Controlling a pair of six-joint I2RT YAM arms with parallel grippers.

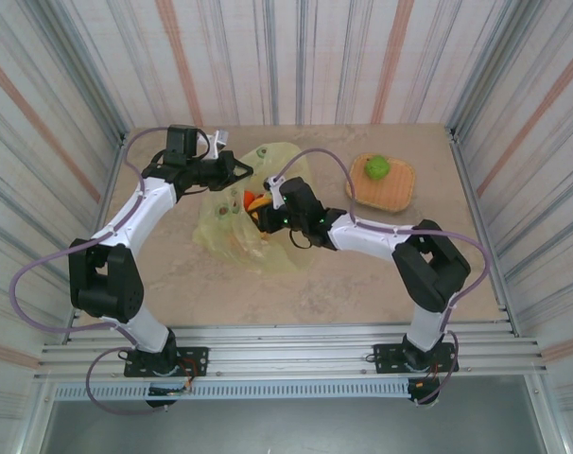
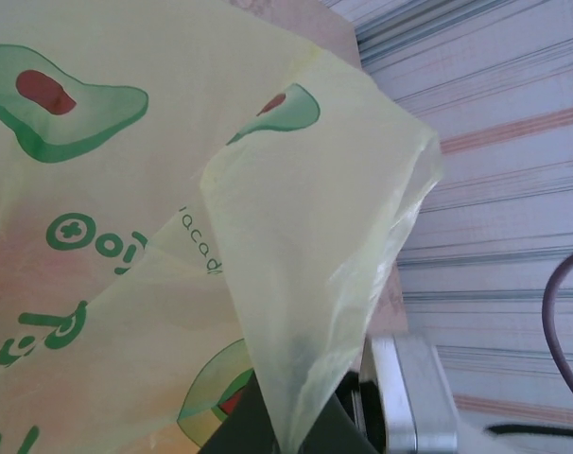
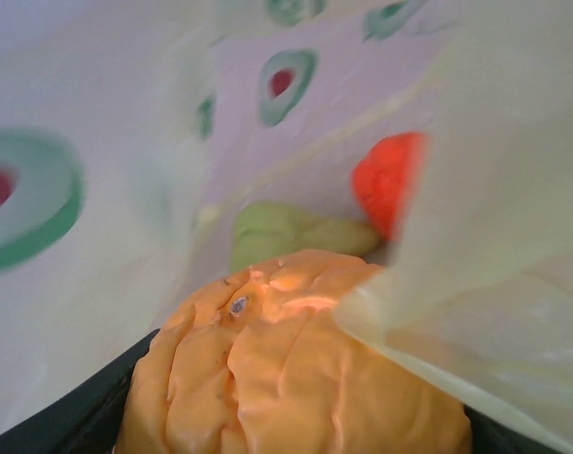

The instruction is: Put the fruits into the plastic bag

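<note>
We see the plastic bag (image 1: 225,227) crumpled on the middle of the table (image 1: 362,274), its yellow-green film printed with halved avocados. Inside it, in the right wrist view, a red fruit (image 3: 390,180) and a pale green fruit (image 3: 286,236) lie close together against the film. In front of them an orange fruit (image 3: 286,369) sits clamped between the dark jaws of the right gripper (image 1: 266,210), which reaches into the bag's opening from the right side. A fold of film drapes over the orange fruit's right shoulder. The left gripper (image 1: 241,173) is at the bag's far left edge, and in its wrist view we see a peak of film drawn down into its closed jaws, so it is pinching the bag. Well to the right, one green fruit (image 1: 377,167) rests on a woven tray (image 1: 386,196) near the table's far edge.
</note>
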